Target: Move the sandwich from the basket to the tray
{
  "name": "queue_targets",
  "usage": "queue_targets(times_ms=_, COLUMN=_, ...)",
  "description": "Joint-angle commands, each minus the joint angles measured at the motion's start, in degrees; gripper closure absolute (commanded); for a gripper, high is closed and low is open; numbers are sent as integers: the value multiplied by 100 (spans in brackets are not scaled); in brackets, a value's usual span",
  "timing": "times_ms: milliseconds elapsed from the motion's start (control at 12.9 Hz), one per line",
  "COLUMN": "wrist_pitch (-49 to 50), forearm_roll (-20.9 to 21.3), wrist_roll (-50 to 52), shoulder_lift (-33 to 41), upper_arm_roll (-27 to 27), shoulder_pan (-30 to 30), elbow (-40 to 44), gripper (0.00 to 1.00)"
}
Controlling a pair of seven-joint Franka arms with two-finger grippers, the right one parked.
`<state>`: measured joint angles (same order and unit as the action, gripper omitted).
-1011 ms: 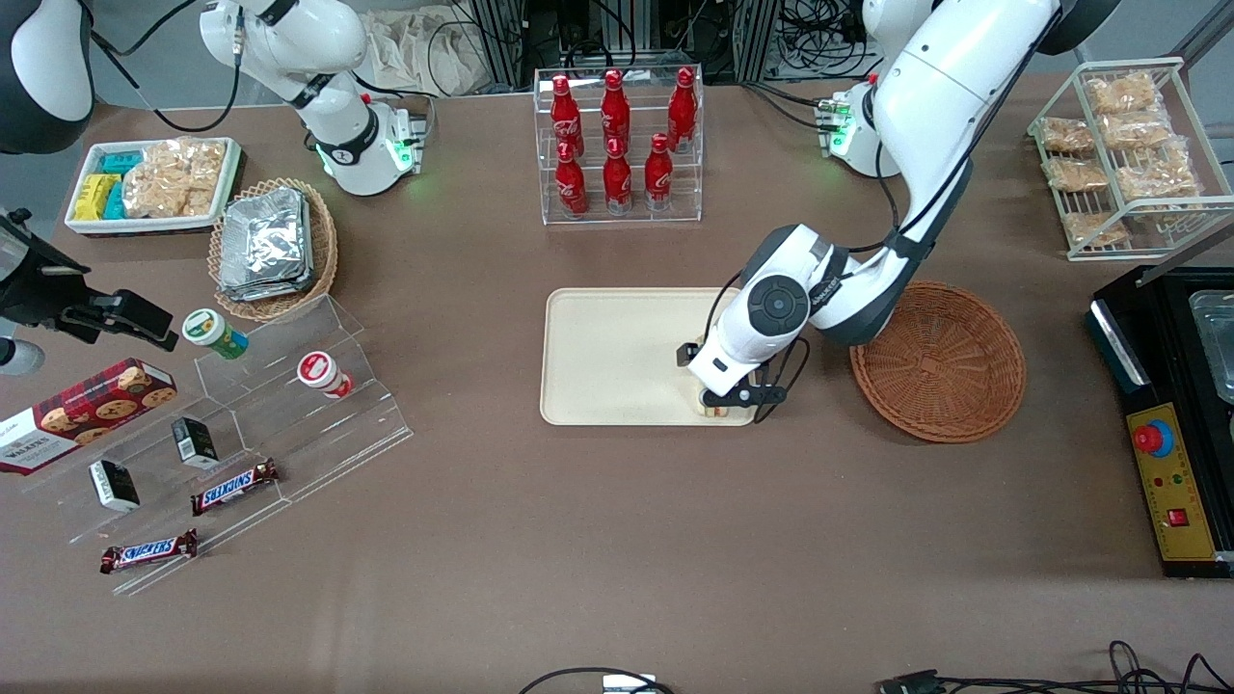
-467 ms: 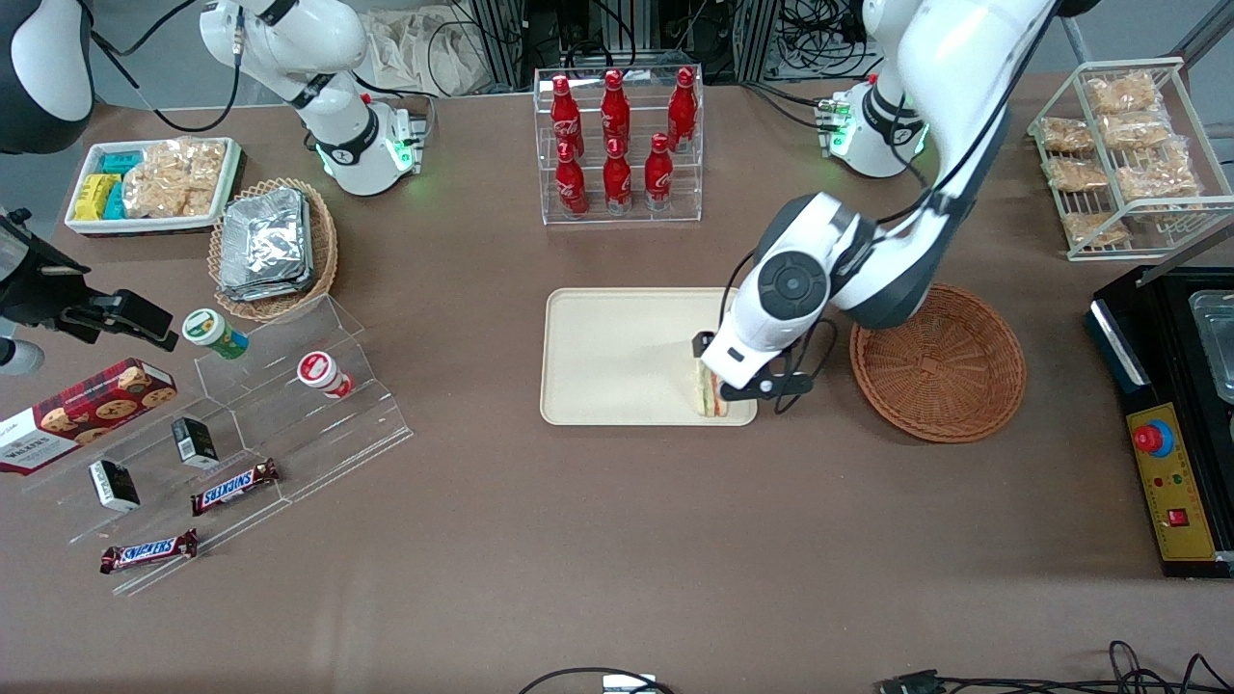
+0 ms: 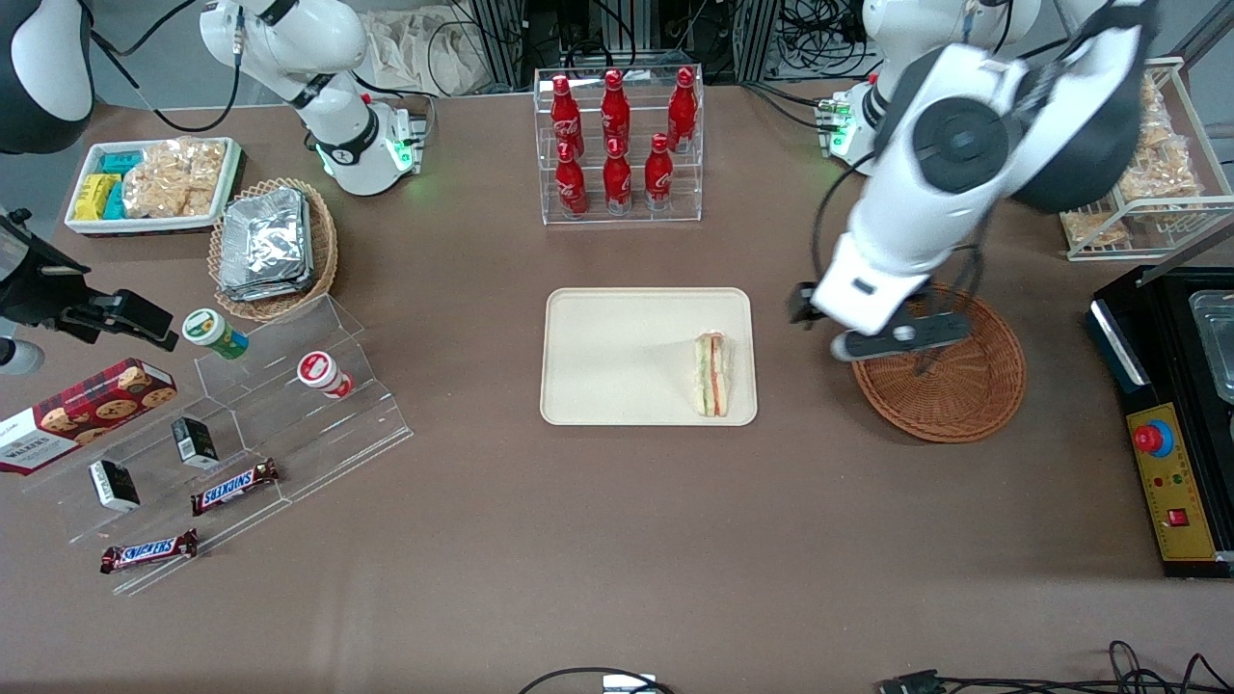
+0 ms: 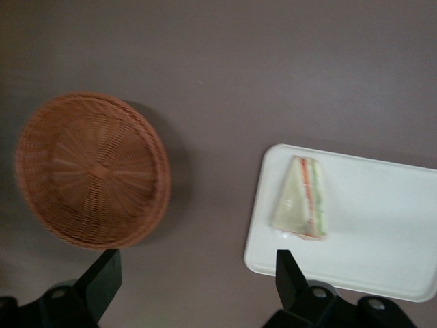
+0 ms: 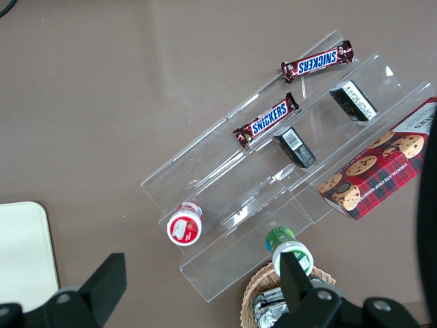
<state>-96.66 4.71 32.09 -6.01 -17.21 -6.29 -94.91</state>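
The sandwich point(image 3: 712, 376), a pale wedge with green and red-pink layers, lies flat in the cream tray point(image 3: 617, 357), in the corner nearest the front camera and the basket. In the left wrist view the sandwich point(image 4: 302, 199) rests inside the tray point(image 4: 382, 232) rim. The reddish-brown wicker basket point(image 3: 954, 386) holds nothing; it shows beside the tray as the basket point(image 4: 92, 171). My left gripper point(image 3: 853, 323) hangs high above the strip of table between tray and basket, over the basket's rim. The gripper point(image 4: 196, 266) is open, with only bare table between its fingers.
A clear rack of red bottles point(image 3: 619, 145) stands farther from the front camera than the tray. A wire rack of snack packs point(image 3: 1123, 154) and a black machine point(image 3: 1171, 424) sit at the working arm's end. Acrylic steps point(image 3: 241, 414) with snacks lie toward the parked arm's end.
The gripper let go of the sandwich on the tray, rose, and swung away toward the basket. The sandwich stays where it was set down.
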Motion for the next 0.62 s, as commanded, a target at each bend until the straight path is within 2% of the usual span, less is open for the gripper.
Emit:
queue_targets(times_ms=0, wrist_pitch=-150, forearm_roll=-329, wrist_roll=-938, shoulder_lift=906, upper_arm_roll=900, shoulder_pan=-4, elbow=-904, gripper=0)
queue_targets(times_ms=311, wrist_pitch=-204, forearm_roll=-365, wrist_roll=-1564, shoulder_lift=1146, upper_arm_roll=1667, shoulder_pan=-48, elbow=-960, gripper=0)
queue_targets(times_ms=544, wrist_pitch=-168, forearm_roll=-365, wrist_roll=-1556, shoulder_lift=1128, upper_arm_roll=1888, shoulder_pan=-57, elbow=-880, gripper=0)
